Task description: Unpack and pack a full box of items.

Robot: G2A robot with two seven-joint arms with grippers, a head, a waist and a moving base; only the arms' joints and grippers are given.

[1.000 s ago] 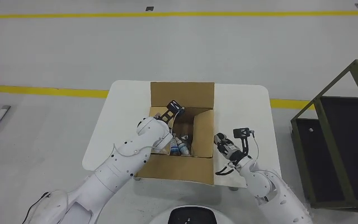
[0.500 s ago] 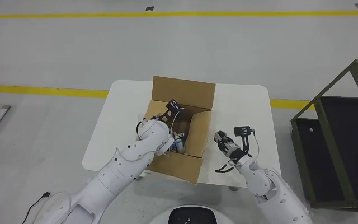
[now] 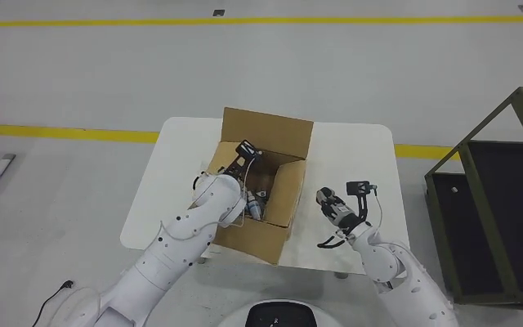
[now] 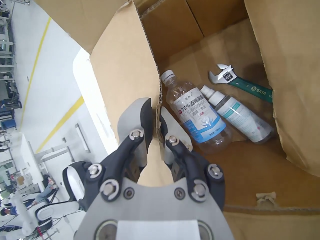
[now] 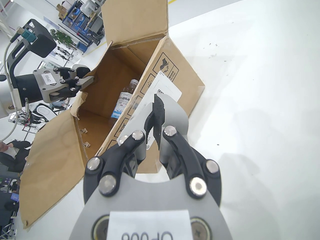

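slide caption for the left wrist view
Left tool shut on box flap; clear bottle, spray bottle, wrench inside.

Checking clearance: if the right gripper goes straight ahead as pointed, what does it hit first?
Probably the box: the right gripper, jaws shut, points at its outer side wall, by the white label. The gap before contact is unclear.
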